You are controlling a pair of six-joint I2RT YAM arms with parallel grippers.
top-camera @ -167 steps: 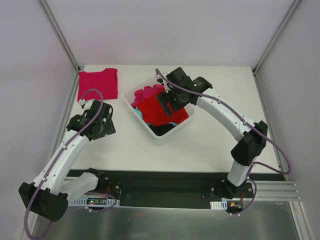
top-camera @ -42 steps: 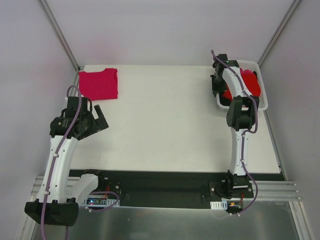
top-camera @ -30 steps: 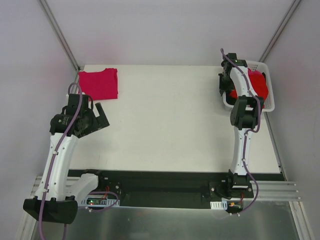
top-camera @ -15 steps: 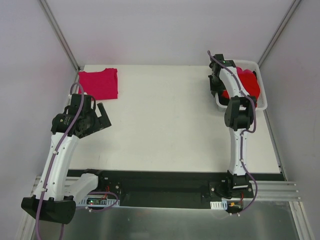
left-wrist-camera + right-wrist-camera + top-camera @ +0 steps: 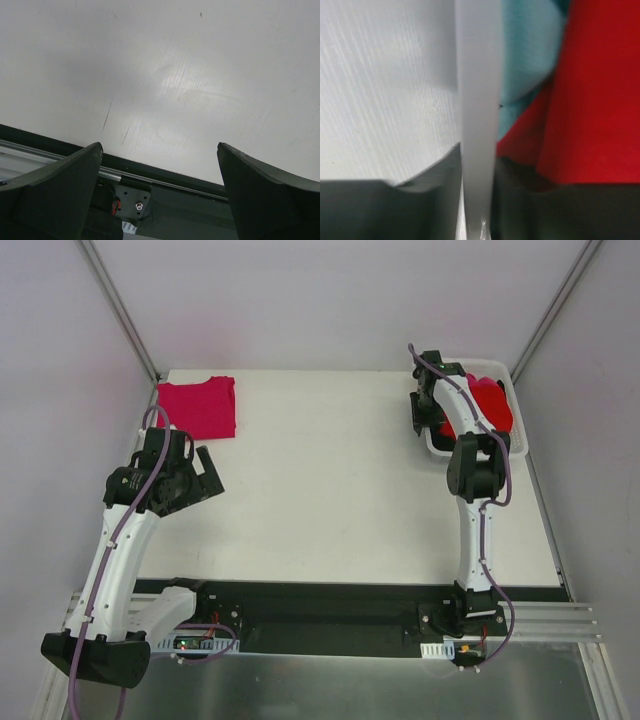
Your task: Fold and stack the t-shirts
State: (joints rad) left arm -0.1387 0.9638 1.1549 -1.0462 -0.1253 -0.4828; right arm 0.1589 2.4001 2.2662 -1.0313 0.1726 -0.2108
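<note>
A folded magenta-pink t-shirt [image 5: 197, 408] lies at the table's far left corner. A bright red t-shirt [image 5: 488, 405] fills the white lattice basket [image 5: 495, 364] at the far right corner. In the right wrist view the red shirt [image 5: 600, 90] and a teal shirt [image 5: 527, 55] lie inside the basket's rim [image 5: 477, 100]. My right gripper [image 5: 425, 415] is opening around that rim on the basket's left side, and the rim runs between its jaws [image 5: 475, 200]. My left gripper [image 5: 205, 475] is open and empty above the table's left side, its fingers wide apart [image 5: 160, 170].
The white table [image 5: 330, 480] spreads between the two arms. Its near edge and the black base rail [image 5: 200, 200] show under the left gripper. Grey walls and metal frame posts close in the far corners next to the basket and the folded shirt.
The basket has gone from the table's middle to the far right corner in the right gripper's hold. Over the last second it has slid slightly left. The left arm has barely moved.
</note>
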